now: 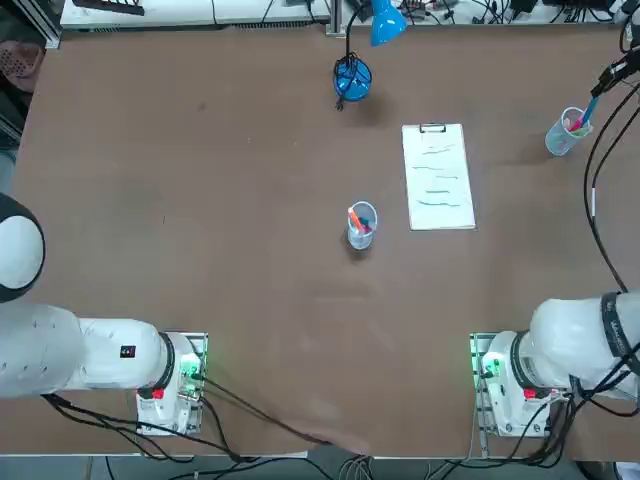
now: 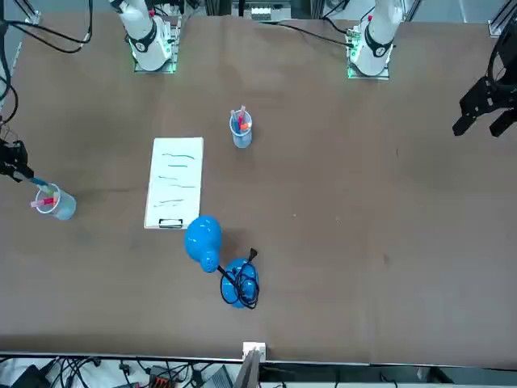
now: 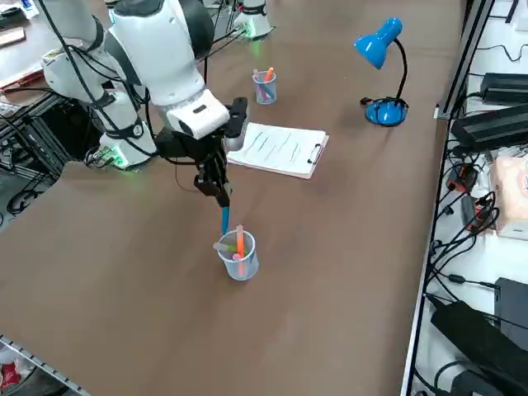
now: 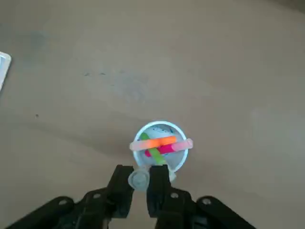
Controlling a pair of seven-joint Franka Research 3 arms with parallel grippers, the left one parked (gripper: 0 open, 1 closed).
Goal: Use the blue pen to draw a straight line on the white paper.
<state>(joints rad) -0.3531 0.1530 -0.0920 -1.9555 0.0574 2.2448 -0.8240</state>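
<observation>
Just left of the white paper's (image 1: 438, 215) near half, the near cup (image 1: 361, 241) stood upright on the worktop (image 1: 250, 280), with pens in it, an orange-ended one (image 1: 354, 217) among them. The white paper lay flat, short teal lines (image 1: 437, 178) running crosswise, metal clip (image 1: 433, 128) on its far short edge.

Right of the white paper, well apart from it and level with its far part: the right-hand cup (image 1: 561, 140), upright. Inside, leaning at different angles: green pen (image 4: 155, 154), orange pen (image 4: 163, 141), pink pen (image 4: 176, 146). The orange and pink ones stuck out past the rim.

Right gripper (image 3: 223, 200) was over that cup, also right of the paper, pointing down. Jaws clenched on the blue pen (image 3: 224, 220), gripped by its upper end. Pen hung near upright, lower part at the cup's rim; couldn't tell whether the tip was inside.

Beyond the paper's clipped edge, slightly left: blue lamp (image 2: 239, 284), base on the worktop, head bent over toward the paper's side.
</observation>
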